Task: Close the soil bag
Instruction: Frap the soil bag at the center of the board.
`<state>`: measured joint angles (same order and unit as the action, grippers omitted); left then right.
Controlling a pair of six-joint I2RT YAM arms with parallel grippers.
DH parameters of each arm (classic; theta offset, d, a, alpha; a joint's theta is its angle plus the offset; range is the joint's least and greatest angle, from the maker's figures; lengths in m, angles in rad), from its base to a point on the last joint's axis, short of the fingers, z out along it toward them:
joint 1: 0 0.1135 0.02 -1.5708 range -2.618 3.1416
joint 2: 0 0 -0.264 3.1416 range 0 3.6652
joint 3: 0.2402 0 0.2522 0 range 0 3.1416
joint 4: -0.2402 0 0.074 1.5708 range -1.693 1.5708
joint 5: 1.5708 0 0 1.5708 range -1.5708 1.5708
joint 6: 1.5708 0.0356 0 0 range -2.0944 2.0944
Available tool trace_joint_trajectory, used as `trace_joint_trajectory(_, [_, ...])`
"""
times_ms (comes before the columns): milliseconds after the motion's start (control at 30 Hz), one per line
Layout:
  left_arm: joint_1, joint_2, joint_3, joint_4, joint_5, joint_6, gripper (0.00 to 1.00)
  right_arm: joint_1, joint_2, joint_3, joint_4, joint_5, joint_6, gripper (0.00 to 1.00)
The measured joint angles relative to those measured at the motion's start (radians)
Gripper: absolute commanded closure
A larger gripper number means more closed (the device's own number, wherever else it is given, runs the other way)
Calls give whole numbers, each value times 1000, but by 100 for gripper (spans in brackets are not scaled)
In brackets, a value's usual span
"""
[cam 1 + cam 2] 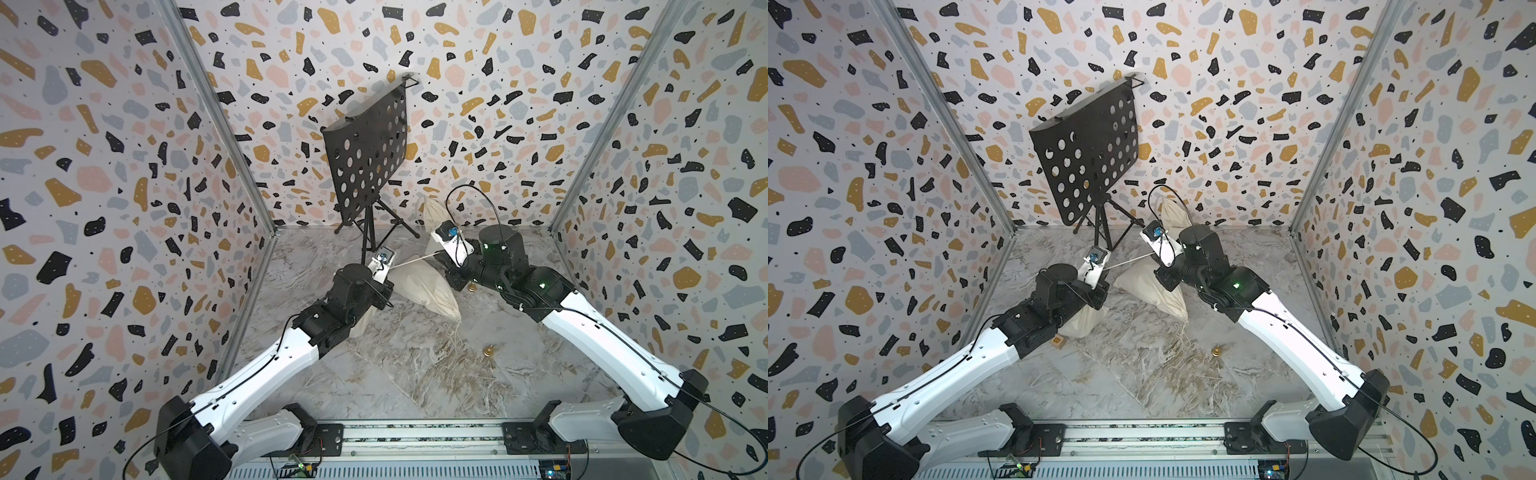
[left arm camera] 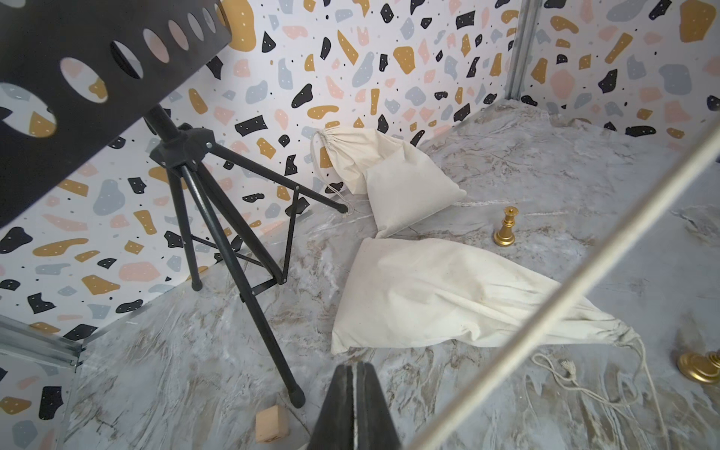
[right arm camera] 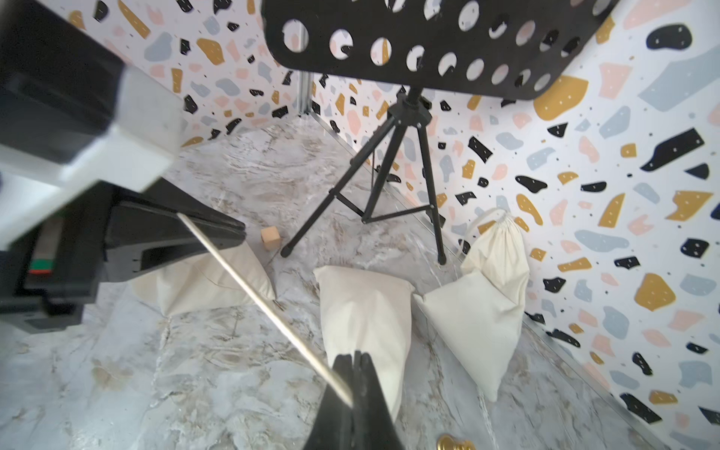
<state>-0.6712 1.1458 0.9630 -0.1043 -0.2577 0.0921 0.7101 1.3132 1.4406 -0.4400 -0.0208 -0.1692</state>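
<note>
Nearest the arm bases, a gold chess piece [image 1: 488,352] stands alone on the marbled floor [image 1: 374,382]. Just beyond it lies the loose drawstring [image 1: 455,332] of the middle bag [image 1: 424,286]. That bag is cream cloth, lying flat, its mouth gathered into tight pleats.

To its left, the near bag [image 1: 1084,322] of the same cream cloth lies half under the left arm, with a wooden block [image 1: 1057,341] just beside it. Only its plump, creased body shows. Its mouth is hidden.

Above the middle bag, a pale cord [image 1: 411,262] runs taut and straight between the two grippers. The right gripper [image 3: 356,356] has its jaws clamped on the cord's end. The left gripper [image 2: 355,368] has its jaws pressed together. The cord reaches its fingers, but it cannot be told whether they pinch it, nor which bag the cord comes from.

Farther back, a second gold piece [image 2: 505,228] stands to the right of the middle bag and the far bag [image 2: 389,183]. The far bag leans on the back wall, its neck cinched. Beside it stands a black music stand [image 1: 365,153].
</note>
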Motion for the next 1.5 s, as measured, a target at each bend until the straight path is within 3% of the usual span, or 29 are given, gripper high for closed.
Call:
trace_joint_trajectory(233, [-31,108,23,55,-84,-19,82,-100,-88,-66,-29,13,0,100])
trace_joint_trajectory(633, [-45,248,84,86,-106,-61,80,-315,-182,-132,-84,-27,73,100])
trace_joint_trajectory(800, [17,277,77,33,-109,-97,79,-433,-238,-159,-114,-41,150,100])
trace_joint_trajectory(1100, [92,277,57,3,-106,-165,86,-474,-258,-187,-125,-171,241,100])
trace_joint_trajectory(1267, [133,256,-11,1,-81,-159,77,-448,-235,-261,-34,-288,306,100])
trace_joint_trajectory(1500, [172,153,-150,-9,-90,-149,44,-258,-126,-280,125,-234,311,100])
